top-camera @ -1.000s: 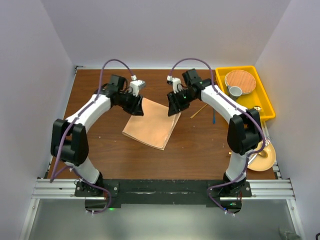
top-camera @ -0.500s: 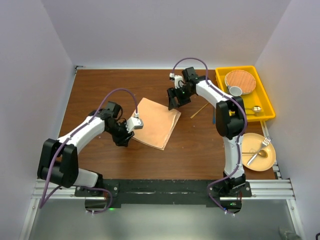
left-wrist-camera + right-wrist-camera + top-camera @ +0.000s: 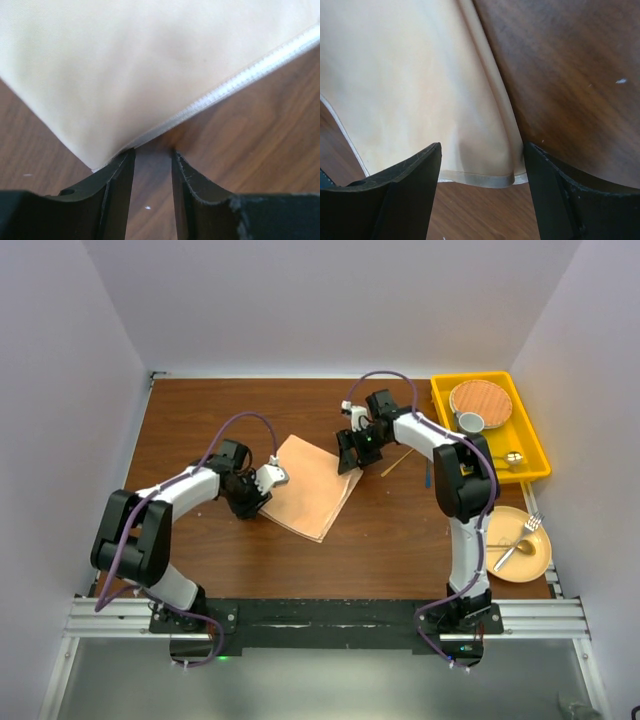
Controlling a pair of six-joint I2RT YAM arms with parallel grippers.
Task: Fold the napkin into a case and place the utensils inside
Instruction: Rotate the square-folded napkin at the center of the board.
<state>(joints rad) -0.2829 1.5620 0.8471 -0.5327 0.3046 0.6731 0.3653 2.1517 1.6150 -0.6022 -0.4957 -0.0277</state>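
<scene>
Poised at opposite corners of the folded napkin (image 3: 310, 485), with left gripper (image 3: 153, 154) jaws narrowly parted and right gripper (image 3: 482, 146) jaws spread wide, clamping nothing.

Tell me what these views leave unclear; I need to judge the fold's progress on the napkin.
- Napkin layers: top view too small; both wrist views crop it.
- Left gripper contact with the corner: left wrist view inconclusive; from above its own wrist covers the tips.
- Utensils right of the napkin: too small to identify in the top view.
</scene>
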